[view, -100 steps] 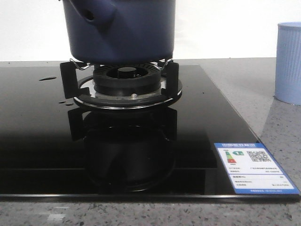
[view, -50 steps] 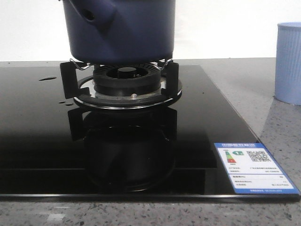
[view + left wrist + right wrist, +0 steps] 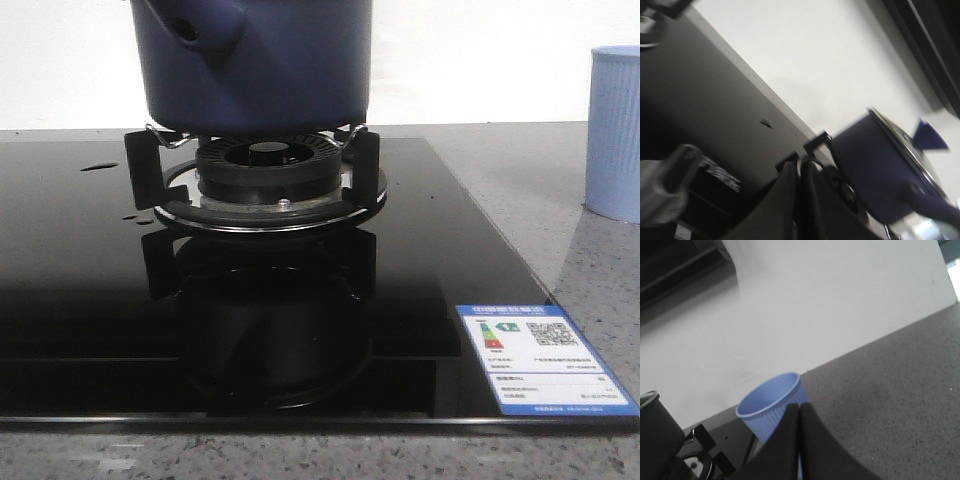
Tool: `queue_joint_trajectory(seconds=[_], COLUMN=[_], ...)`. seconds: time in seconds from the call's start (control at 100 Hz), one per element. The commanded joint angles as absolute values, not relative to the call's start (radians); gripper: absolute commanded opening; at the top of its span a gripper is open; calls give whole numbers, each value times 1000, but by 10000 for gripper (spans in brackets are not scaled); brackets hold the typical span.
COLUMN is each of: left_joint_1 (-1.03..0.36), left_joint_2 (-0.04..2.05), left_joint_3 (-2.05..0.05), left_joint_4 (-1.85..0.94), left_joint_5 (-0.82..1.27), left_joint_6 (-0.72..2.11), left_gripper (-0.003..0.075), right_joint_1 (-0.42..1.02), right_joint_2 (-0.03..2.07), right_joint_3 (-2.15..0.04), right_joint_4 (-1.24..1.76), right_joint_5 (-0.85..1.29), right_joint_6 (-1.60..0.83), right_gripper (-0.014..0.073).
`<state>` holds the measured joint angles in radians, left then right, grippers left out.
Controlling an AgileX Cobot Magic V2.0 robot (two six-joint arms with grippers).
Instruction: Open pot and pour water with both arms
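The dark navy-blue pot (image 3: 265, 70) stands on the gas burner's support (image 3: 265, 170), its side stub with the round hole (image 3: 185, 30) towards the left. Its top is cut off in the front view. In the blurred left wrist view the pot (image 3: 872, 175) shows a metal lid rim. My left gripper (image 3: 799, 167) is shut and empty, short of the burner. My right gripper (image 3: 799, 409) is shut and empty, in front of the pale blue ribbed cup (image 3: 771, 405). The pot's edge also shows in the right wrist view (image 3: 652, 432). Neither gripper shows in the front view.
The black glass cooktop (image 3: 80, 290) lies on a grey speckled counter (image 3: 600, 260). The pale blue cup (image 3: 612, 130) stands on the counter at the right. A blue and white energy label (image 3: 545, 365) sits on the cooktop's front right corner. A white wall is behind.
Almost nothing: the front view has shifted by a few pixels. The pot still stands on the burner and the cup has not moved.
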<state>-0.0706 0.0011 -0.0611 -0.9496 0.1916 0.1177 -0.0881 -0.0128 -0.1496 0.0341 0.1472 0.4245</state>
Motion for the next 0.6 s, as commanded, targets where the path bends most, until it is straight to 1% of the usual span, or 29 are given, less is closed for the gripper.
queue_joint_trajectory(seconds=[0.0, 0.18, 0.28, 0.32, 0.44, 0.59], left_joint_1=[-70, -70, -70, -70, -107, -144], left_joint_2=[55, 248, 370, 419, 516, 627], left_joint_3=[-166, -352, -446, -478, -551, -618], left_joint_4=[-902, -895, -911, -938, -1154, -1411], left_joint_5=[265, 473, 593, 650, 737, 912], left_joint_6=[168, 415, 498, 556, 778, 1072], left_gripper=[-19, -18, -18, -18, -18, -18], right_joint_1=[-88, -83, -58, -47, 1, 66], right_joint_2=[36, 182, 285, 316, 390, 415], right_joint_3=[-277, -493, -604, -634, -697, -703], right_joint_4=[40, 48, 100, 132, 310, 549], right_joint_5=[309, 705, 924, 982, 1090, 1064], right_joint_6=[426, 398, 368, 343, 212, 8], right_gripper=[-74, -74, -74, -74, -74, -74])
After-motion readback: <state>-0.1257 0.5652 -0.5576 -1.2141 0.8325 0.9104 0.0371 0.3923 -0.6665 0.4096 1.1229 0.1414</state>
